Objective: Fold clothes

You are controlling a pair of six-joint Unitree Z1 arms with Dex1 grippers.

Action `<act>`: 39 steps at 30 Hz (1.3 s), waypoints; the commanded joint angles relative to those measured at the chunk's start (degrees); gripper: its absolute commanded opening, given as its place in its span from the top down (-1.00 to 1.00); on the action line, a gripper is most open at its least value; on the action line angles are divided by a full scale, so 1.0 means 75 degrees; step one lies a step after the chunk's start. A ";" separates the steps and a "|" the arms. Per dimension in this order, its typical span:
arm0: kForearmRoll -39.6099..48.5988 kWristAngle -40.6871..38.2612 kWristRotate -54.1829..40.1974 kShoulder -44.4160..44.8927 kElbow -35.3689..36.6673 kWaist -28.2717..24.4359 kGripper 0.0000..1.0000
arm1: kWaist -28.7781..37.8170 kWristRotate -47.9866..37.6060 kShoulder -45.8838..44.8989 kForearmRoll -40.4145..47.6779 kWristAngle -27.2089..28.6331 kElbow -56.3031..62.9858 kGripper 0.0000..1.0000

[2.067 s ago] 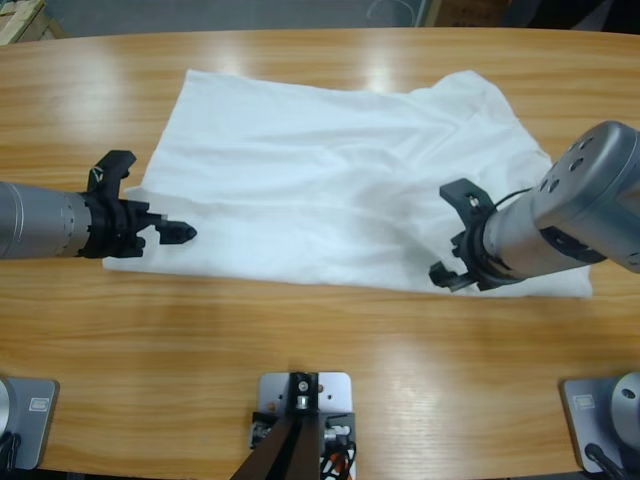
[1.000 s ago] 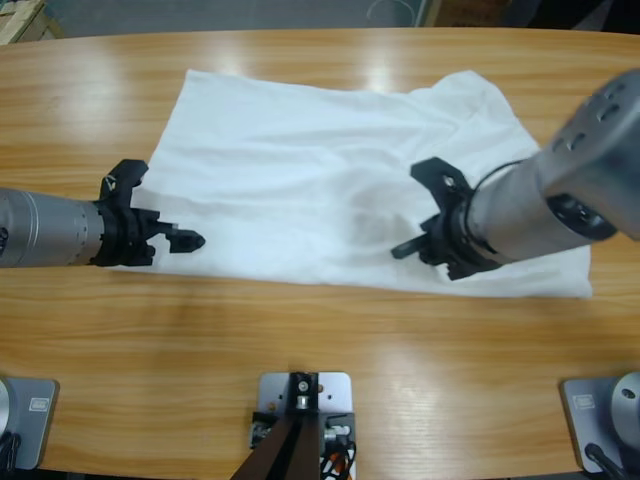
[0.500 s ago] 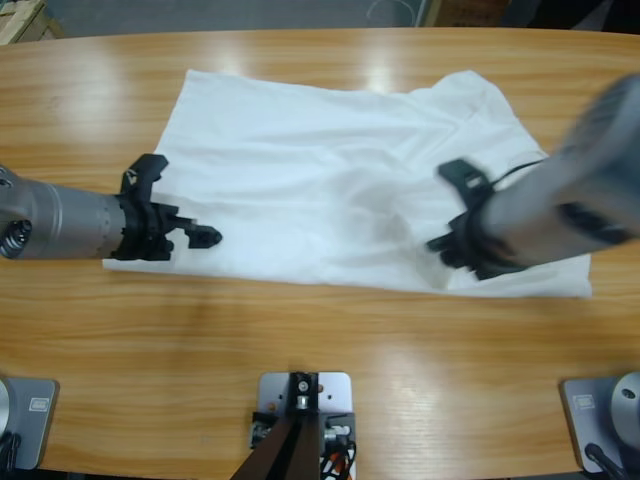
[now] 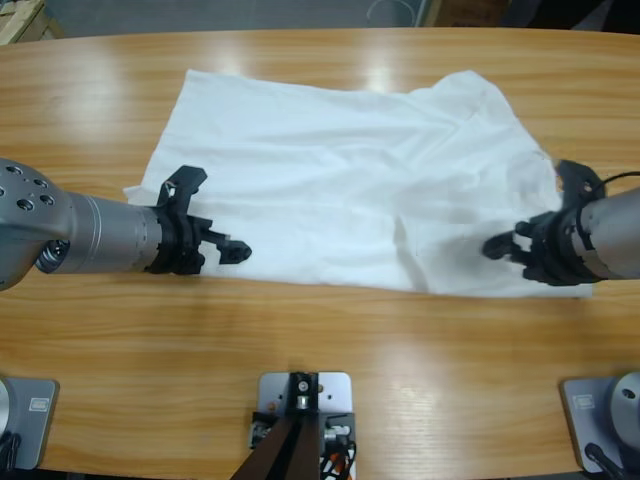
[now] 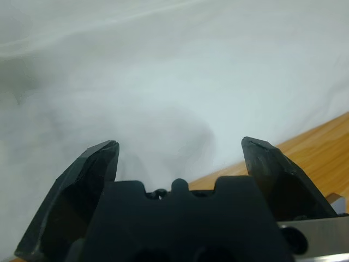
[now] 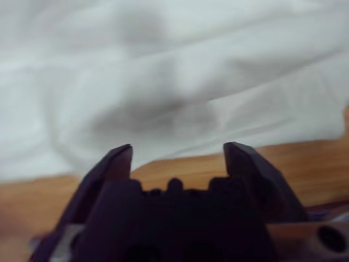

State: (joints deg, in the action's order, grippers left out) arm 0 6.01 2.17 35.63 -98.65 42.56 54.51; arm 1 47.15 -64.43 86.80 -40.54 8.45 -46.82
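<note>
So the white T-shirt [image 4: 340, 190] was lying spread out across the back half of the surface [image 4: 320, 350], pretty flat but wrinkled, with a soft ridge running through the middle and a raised crease toward its front right part. Its front hem ran roughly parallel to the surface's front edge.

Left gripper [image 4: 232, 250] came in low from the left edge and sat right at the shirt's front-left hem. Its fingers [image 5: 98, 164] were spread wide and empty, cloth in front of them and bare wood off to one side in the left wrist view. Nothing pinched yet.

Right gripper [image 4: 500, 246] came from the right edge, hovering at the front-right part of the hem. Its fingers [image 6: 117, 158] were also parted and holding nothing, pointing at the cloth's edge with wood just below it.

What could go wrong, I'd guess: the fabric looked thin and floppy, so the fingers might close on just wood or skid over the hem and bunch it up. If only one side caught, lifting would drag the shirt crooked and leave the fold lopsided.
</note>
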 commanded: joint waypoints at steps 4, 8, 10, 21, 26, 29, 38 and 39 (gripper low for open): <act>0.0007 0.0109 0.0311 -0.0268 0.0021 -0.0145 -0.74 | -0.1451 -0.0672 0.0043 0.0043 -0.0241 0.0841 -0.26; 0.0007 0.0109 0.0260 -0.0223 0.0021 -0.0352 -0.75 | -0.1922 -0.0611 0.0268 0.0346 -0.0414 0.0949 -0.26; 0.0007 0.0105 0.0253 -0.0260 0.0040 -0.0396 -0.75 | -0.2042 -0.0609 0.0425 0.0578 -0.0503 0.1031 -0.26; -0.0005 0.0098 0.0265 -0.0474 0.0150 -0.0417 -0.75 | -0.2115 -0.0316 0.0966 0.0929 -0.0581 0.1127 -0.11; 0.0000 0.0098 0.0276 -0.0488 0.0159 -0.0422 -0.75 | -0.2115 -0.0131 0.0985 0.0932 -0.0393 0.1134 0.20; 0.0000 0.0098 0.0276 -0.0488 0.0161 -0.0422 -0.75 | -0.2115 -0.0026 0.0978 0.0971 -0.0351 0.1122 0.56; 0.0004 0.0056 0.0276 -0.0507 0.0112 -0.0422 -0.75 | -0.1976 0.0106 0.0732 0.0943 -0.0086 0.1122 1.00; 0.0004 0.0051 0.0272 -0.0511 0.0112 -0.0424 -0.75 | -0.1946 0.0103 0.0662 0.0892 -0.0074 0.1113 1.00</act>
State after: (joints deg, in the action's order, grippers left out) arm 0 6.01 2.37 37.24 -99.59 43.66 51.83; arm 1 32.26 -64.41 92.76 -34.01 6.07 -39.40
